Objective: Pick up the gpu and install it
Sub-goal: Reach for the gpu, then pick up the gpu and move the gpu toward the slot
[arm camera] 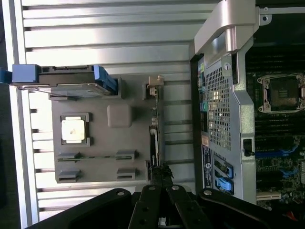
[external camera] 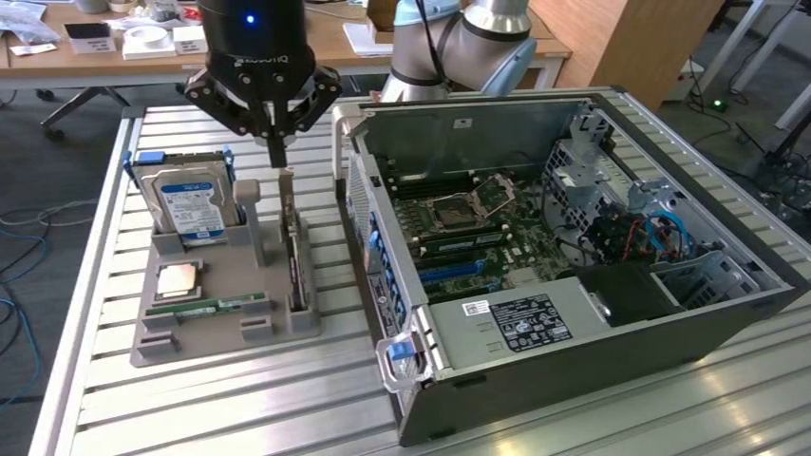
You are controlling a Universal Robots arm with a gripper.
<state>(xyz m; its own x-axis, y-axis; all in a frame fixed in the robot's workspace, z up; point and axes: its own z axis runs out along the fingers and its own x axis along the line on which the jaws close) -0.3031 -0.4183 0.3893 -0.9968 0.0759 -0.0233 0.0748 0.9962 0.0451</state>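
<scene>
Nearest you on the slatted table (external camera: 254, 408) sits the open case (external camera: 609, 361), its motherboard (external camera: 469, 237) exposed. To the exterior view's left of it you see the grey holder (external camera: 203, 347), with a memory stick (external camera: 209, 306) standing on its long edge and a CPU (external camera: 178, 278) just behind it. The gpu (external camera: 295, 256) stands on edge in the holder's slot, on the side toward the case. The hard drive (external camera: 190, 204) stands upright at the holder's far end. Your gripper (external camera: 273, 152) hangs closed right over the gpu's far top corner. You cannot tell whether its tips touch the card. Behind it you see the arm (external camera: 469, 38) and a desk (external camera: 114, 57).
</scene>
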